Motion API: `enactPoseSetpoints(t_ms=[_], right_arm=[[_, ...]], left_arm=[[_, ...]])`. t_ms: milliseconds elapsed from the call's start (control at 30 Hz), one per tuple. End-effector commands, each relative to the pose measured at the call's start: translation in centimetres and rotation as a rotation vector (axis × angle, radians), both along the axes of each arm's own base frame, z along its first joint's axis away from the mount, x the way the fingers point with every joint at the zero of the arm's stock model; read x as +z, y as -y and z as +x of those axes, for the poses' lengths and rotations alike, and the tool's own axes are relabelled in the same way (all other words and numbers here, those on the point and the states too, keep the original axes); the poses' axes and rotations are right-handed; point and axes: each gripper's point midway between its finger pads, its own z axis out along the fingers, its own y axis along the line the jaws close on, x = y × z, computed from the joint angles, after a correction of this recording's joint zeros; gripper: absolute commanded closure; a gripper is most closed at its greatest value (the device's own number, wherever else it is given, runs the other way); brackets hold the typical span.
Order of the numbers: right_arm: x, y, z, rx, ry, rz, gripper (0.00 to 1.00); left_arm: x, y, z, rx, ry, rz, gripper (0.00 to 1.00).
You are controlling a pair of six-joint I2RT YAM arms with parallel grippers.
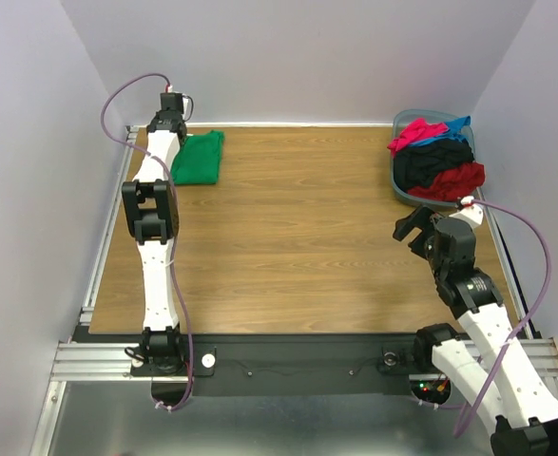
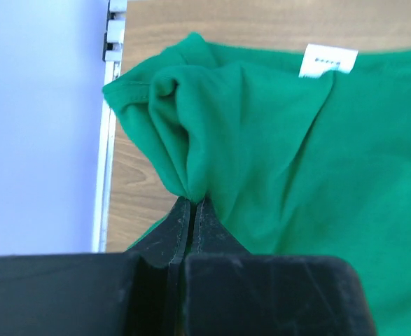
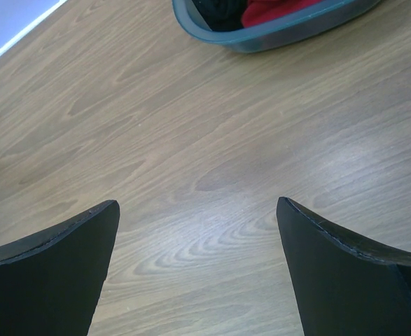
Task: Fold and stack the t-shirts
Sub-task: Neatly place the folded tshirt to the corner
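Green t-shirt [image 2: 296, 161] pinched between the left jaws.

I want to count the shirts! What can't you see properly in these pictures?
- Top view: t-shirts piled in the bin hide those underneath.
- Top view: the left arm covers part of the green t-shirt.
- Left wrist view: the label's print is too small.
- Right wrist view: the top edge cuts off the bin.
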Motion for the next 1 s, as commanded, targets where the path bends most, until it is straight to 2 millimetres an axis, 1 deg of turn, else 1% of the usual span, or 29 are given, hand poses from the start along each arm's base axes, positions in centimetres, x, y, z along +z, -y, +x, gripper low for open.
enactPoseSetpoints(t_ms=[0,33,100,133,167,233,267,300,333,367,400,433,467,500,533,567,600,633,667,700,733,767,800,833,867,933,967], right_arm=[[0.7,0.0,0.0,0.012,0.009,-0.019,0.00],[0.6,-0.1,0.0,0.015,0.004,-0.019,0.00],[0.3,-0.1,0.1,0.015,-0.007,-0.018,0.00],[0.2,-0.1,0.1,0.012,-0.010,-0.017,0.00],[0.3,-0.3,0.1,0.018,-0.012,-0.015,0.00],[0.2,-0.5,0.2,0.027,-0.020,-0.010,0.00],[0.3,-0.6,0.3,0.032,-0.021,-0.010,0.00],[0.4,-0.6,0.3,0.035,-0.021,-0.010,0.00],[0.5,-0.6,0.3,0.031,-0.019,-0.007,0.00],[0.9,-0.6,0.4,0.030,-0.011,-0.007,0.00],[0.9,-0.4,0.4,0.021,-0.010,-0.010,0.00],[1.0,-0.3,0.5,0.017,-0.009,-0.013,0.00],[1.1,-0.3,0.5,0.016,-0.007,-0.016,0.00],[1.2,-0.2,0.5,0.014,-0.006,-0.020,0.00],[1.3,-0.1,0.5,0.011,-0.007,-0.024,0.00],[1.1,0.0,0.5,0.008,-0.013,-0.027,0.00],[1.2,-0.1,0.5,0.009,-0.012,-0.027,0.00],[1.3,0.0,0.6,0.003,-0.014,-0.026,0.00],[1.3,-0.1,0.6,0.006,-0.017,-0.023,0.00],[1.2,-0.2,0.6,0.008,-0.023,-0.021,0.00],[1.4,-0.3,0.7,0.009,-0.021,-0.013,0.00],[1.2,-0.4,0.6,0.012,-0.033,-0.010,0.00],[1.1,-0.5,0.7,0.017,-0.036,-0.009,0.00],[1.0,-0.5,0.8,0.013,-0.043,-0.007,0.00],[0.8,-0.5,0.9,0.011,-0.059,-0.010,0.00],[0.6,-0.9,1.0,0.030,-0.079,-0.001,0.00],[0.4,-1.1,1.0,0.037,-0.090,0.004,0.00]], left_arm=[[5.8,-4.0,0.9,0.021,0.121,0.090,1.00],[6.1,-4.8,1.1,0.019,0.135,0.076,1.00],[7.3,-5.8,1.3,0.054,0.176,0.084,1.00],[7.5,-5.8,1.4,0.047,0.187,0.080,1.00],[7.6,-6.5,1.5,0.058,0.203,0.079,1.00],[7.8,-7.2,1.4,0.092,0.217,0.080,1.00],[7.4,-7.4,1.4,0.104,0.207,0.086,1.00],[7.4,-7.7,1.2,0.120,0.201,0.097,0.85],[7.7,-7.7,1.0,0.123,0.202,0.102,0.54],[7.7,-7.9,0.9,0.134,0.210,0.105,0.02],[8.7,-8.0,0.7,0.148,0.228,0.109,0.02],[8.8,-8.0,0.6,0.155,0.231,0.103,0.02],[10.5,-7.9,0.5,0.172,0.270,0.078,0.02],[11.5,-7.6,0.5,0.176,0.293,0.062,0.01],[14.0,-7.0,0.3,0.159,0.339,0.035,0.02],[15.7,-6.4,0.2,0.164,0.385,-0.011,0.02],[17.4,-5.7,0.0,0.150,0.423,-0.040,0.02],[20.6,-4.2,-0.5,0.113,0.484,-0.086,0.01],[22.2,-3.1,-1.0,0.095,0.512,-0.117,0.01],[23.6,-1.7,-1.2,0.080,0.551,-0.183,0.01],[27.3,1.0,-2.5,0.045,0.617,-0.222,0.01],[28.1,2.4,-3.3,0.034,0.626,-0.251,0.01],[29.3,5.0,-4.0,-0.011,0.637,-0.271,0.01],[30.3,7.1,-4.9,-0.025,0.652,-0.307,0.01],[31.8,11.5,-7.1,-0.080,0.661,-0.344,0.02],[32.1,14.8,-9.6,-0.084,0.659,-0.386,0.01],[31.2,16.8,-11.7,-0.088,0.643,-0.472,0.01]])
